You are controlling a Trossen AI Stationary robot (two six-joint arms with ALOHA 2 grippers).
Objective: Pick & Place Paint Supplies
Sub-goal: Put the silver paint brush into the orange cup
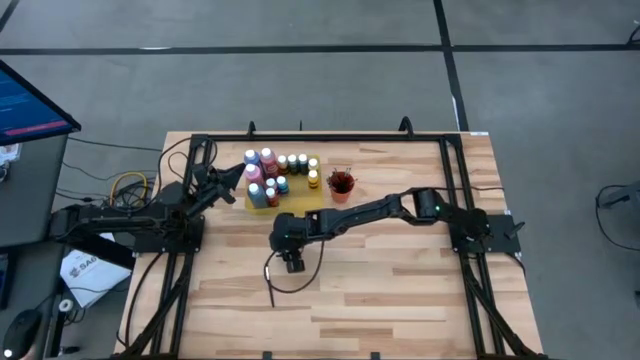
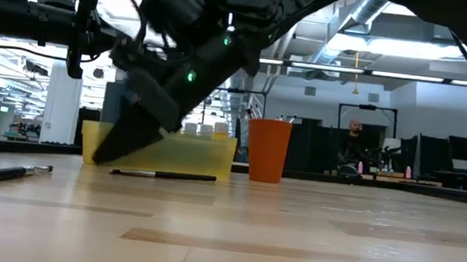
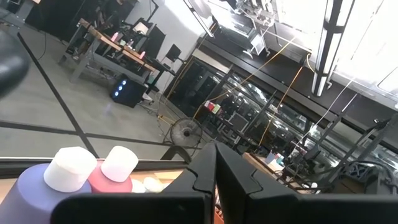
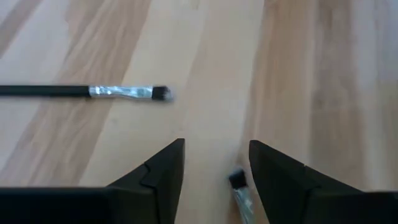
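Spread right fingers (image 4: 214, 177) low over a brush (image 4: 238, 190) on the tabletop (image 1: 400, 290), poised to pinch it, another brush (image 4: 81, 92) nearby; bottles (image 1: 275, 175) grouped in the bin (image 1: 300, 202) beside the cup (image 1: 341, 184); left fingers (image 3: 214, 180) pressed together, waiting near the bottles.

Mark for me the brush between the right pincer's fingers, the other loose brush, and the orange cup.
Brush between fingers (image 4: 239, 190): right wrist view, on its ferrule.
Other loose brush (image 4: 121, 92): right wrist view, on its silver ferrule.
Orange cup (image 2: 267, 151): low view, on its side wall.
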